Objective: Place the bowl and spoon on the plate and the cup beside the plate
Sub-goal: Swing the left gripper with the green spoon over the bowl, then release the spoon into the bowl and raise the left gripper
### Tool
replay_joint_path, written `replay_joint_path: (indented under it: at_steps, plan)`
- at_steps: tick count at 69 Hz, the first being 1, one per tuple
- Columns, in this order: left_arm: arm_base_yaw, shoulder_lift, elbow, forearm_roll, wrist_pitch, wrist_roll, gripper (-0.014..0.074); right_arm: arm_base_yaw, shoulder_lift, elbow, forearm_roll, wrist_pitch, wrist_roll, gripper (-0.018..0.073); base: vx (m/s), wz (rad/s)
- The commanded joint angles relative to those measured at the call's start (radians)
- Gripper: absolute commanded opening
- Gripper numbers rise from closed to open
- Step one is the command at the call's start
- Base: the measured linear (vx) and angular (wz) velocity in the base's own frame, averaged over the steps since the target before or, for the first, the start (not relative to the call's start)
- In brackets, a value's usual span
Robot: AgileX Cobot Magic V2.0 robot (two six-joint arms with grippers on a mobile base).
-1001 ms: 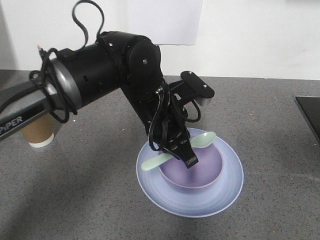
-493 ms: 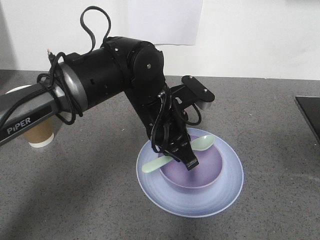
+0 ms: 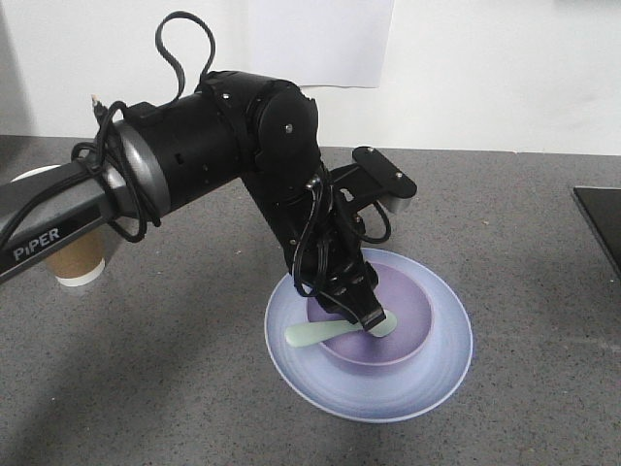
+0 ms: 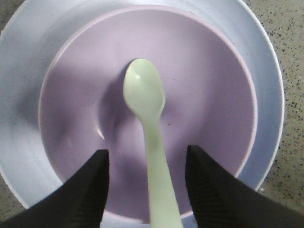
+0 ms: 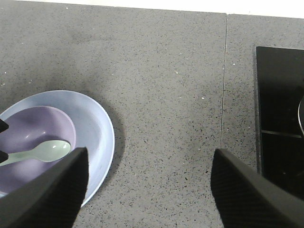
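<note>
Both left jaws apart, clear of spoon in bowl.

A small round lavender plastic bowl sat centred on a wider, shallow pale blue plastic plate. A short mint-green plastic spoon lay with its oval head inside the bowl, handle over the rim. A brown paper cup stood upright well apart.
</note>
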Motion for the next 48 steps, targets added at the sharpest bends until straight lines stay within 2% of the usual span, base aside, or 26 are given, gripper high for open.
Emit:
replay_joint_path:
  at_steps: [1,13,27,32,38,48]
  plan:
    - [-0.007,-0.049,-0.032,-0.020,0.005,-0.008,0.0393,-0.006,-0.001,-0.030,0.009,-0.053,-0.005,0.0528,0.00,0.00]
    - [-0.007,-0.049,-0.032,-0.020,0.005,-0.008,0.0392,-0.006,-0.001,-0.030,0.009,-0.053,-0.005,0.0528,0.00,0.00]
    - [-0.004,-0.076,-0.033,-0.005,0.003,-0.052,0.0393,-0.006,-0.001,-0.030,0.009,-0.053,-0.005,0.0528,0.00,0.00]
    - [-0.004,-0.107,-0.033,0.026,-0.010,-0.079,0.0393,-0.006,-0.001,-0.030,0.009,-0.053,-0.005,0.0528,0.00,0.00]
    - [0.001,-0.158,-0.033,0.103,-0.026,-0.137,0.0393,-0.006,-0.001,-0.030,0.009,-0.053,-0.005,0.0528,0.00,0.00]
    - [0.060,-0.258,-0.033,0.231,-0.041,-0.236,0.0393,-0.006,-0.001,-0.030,0.009,-0.053,-0.005,0.0528,0.00,0.00]
